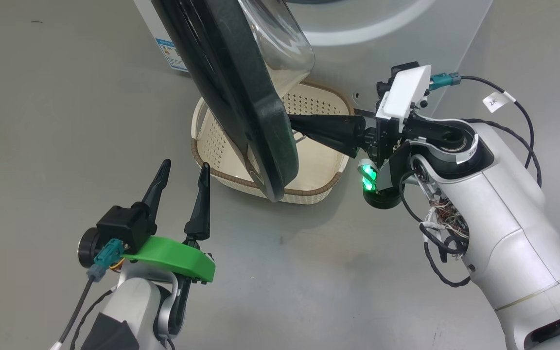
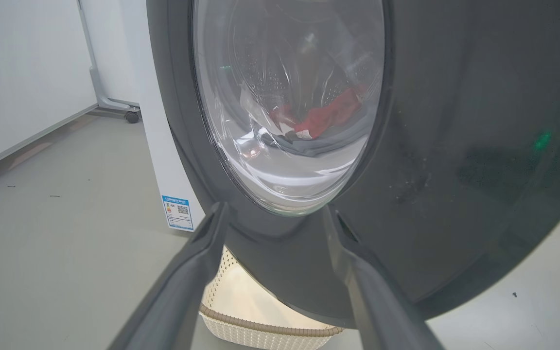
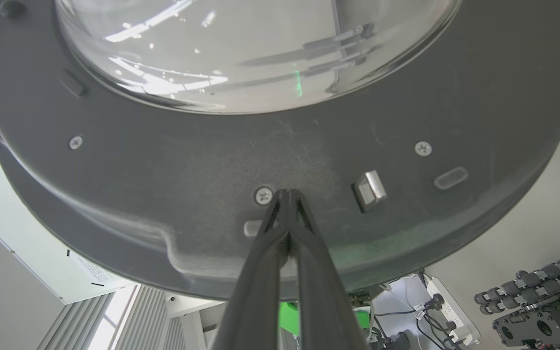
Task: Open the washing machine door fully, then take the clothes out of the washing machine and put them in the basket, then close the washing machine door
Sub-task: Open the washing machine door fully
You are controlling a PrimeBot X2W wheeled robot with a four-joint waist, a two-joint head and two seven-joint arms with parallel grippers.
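Note:
The washing machine door (image 1: 241,92) stands partly open, its black rim edge-on above the basket (image 1: 309,193). My right gripper (image 1: 293,124) is shut with nothing held; its tips touch the door's inner rim (image 3: 202,170) beside a screw, left of the metal latch (image 3: 369,190). Open and apart from the door, my left gripper (image 1: 185,167) hovers over the floor on the door's outer side. Through the glass bowl (image 2: 289,97), red clothes (image 2: 331,114) lie in the drum. The white washing machine (image 1: 406,39) fills the top, with a blue sticker (image 1: 170,53).
The cream basket sits on the grey floor right under the door's lower edge, against the machine's front. A wheeled stand (image 2: 131,115) is beyond the machine's side. A power strip (image 3: 447,311) and dark equipment (image 3: 542,301) lie on the floor behind me.

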